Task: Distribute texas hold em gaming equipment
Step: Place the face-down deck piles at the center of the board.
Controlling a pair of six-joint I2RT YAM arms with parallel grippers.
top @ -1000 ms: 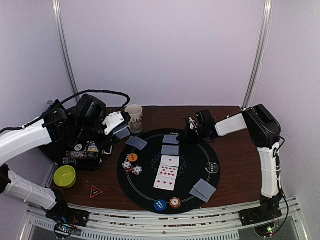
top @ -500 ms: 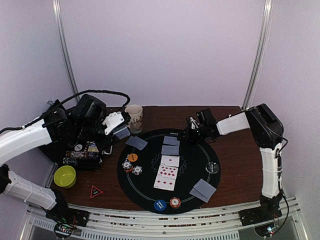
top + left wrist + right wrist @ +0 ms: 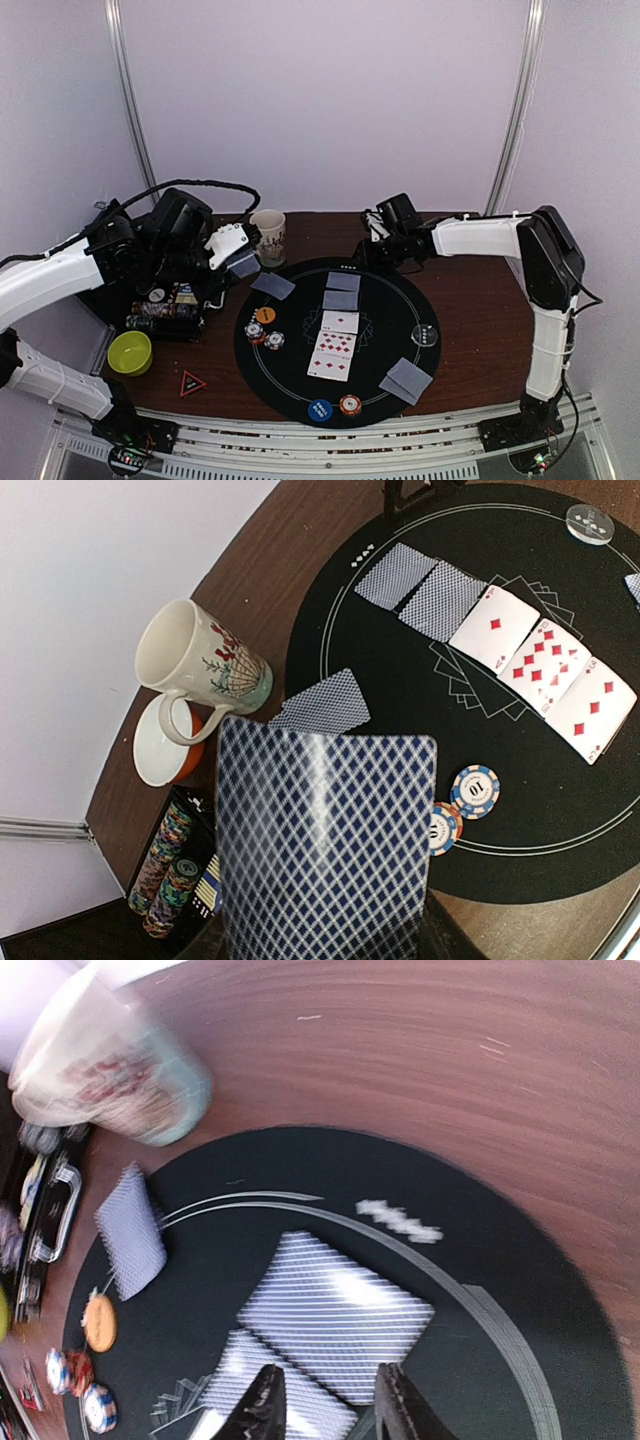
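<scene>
- Two face-down cards (image 3: pixel 341 290) lie edge to edge just inside the far edge of the round mat (image 3: pixel 400 305).
- Three face-up cards (image 3: pixel 335 345) sit in a row at the mat centre.
- Chip stacks (image 3: pixel 265 335) stand by the mat's left edge.
- Right hand (image 3: pixel 328 1405) hovers over the face-down pair, released, with its fingers apart and nothing between them.
- Left hand (image 3: pixel 232 252) is grasping a deck of cards, back up, near the table's far-left corner beside the mug (image 3: pixel 268 236).

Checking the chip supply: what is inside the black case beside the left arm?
Rows of stacked striped chips show at one end of the case. The held face-down deck in the left wrist view covers the rest, so nothing more can be told.
</scene>
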